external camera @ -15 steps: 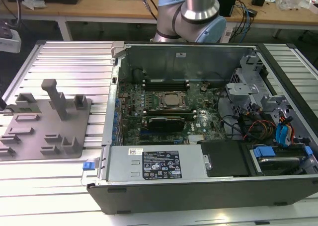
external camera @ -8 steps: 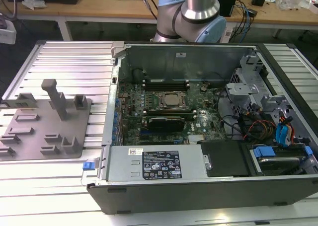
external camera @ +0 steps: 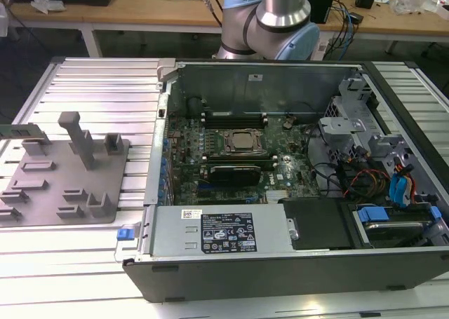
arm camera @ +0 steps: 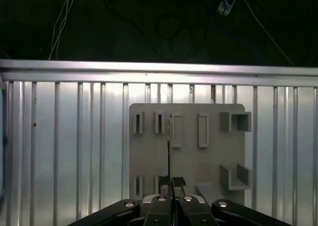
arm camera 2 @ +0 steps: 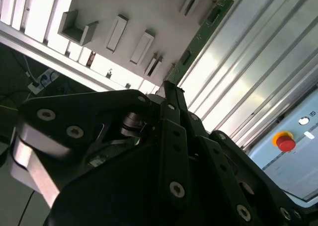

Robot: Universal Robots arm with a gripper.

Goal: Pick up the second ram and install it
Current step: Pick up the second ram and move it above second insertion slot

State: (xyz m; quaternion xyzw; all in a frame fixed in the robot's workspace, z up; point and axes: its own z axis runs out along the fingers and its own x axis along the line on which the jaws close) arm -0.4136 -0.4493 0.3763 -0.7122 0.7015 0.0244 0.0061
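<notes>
In the gripper's hold, at the exterior view's left edge, the ram (external camera: 22, 130) is seen with its long edge down, level and raised a little above the grey tray (external camera: 49, 193), with one end cut off by the frame. In the first wrist view the ram (arm camera: 169, 146) is presented edge-on as a thin line across the tray. The gripper's fingertips hold it. The jaws are drawn together to a sliver. The ram is judged to be clamped between them, since it is seen raised clear of the holders. The step in hand is taken to be the carry after the pick. It is best served if the jaws are kept shut on the board while any move is made. The line-up already shown, with one fingertip to each side of the thin line, should be held so that the pads stay squarely on the flat faces. A steady hold is advised, so that the board is not tipped when carried. The board should be kept clear of the holders, and only light pressure should be used on the chips. Room should be given to the tall post (external camera: 81, 140) near the ram. The open case (external camera: 280, 270) lies well apart, toward the exterior view's right, on the slatted table (external camera: 91, 80).
</notes>
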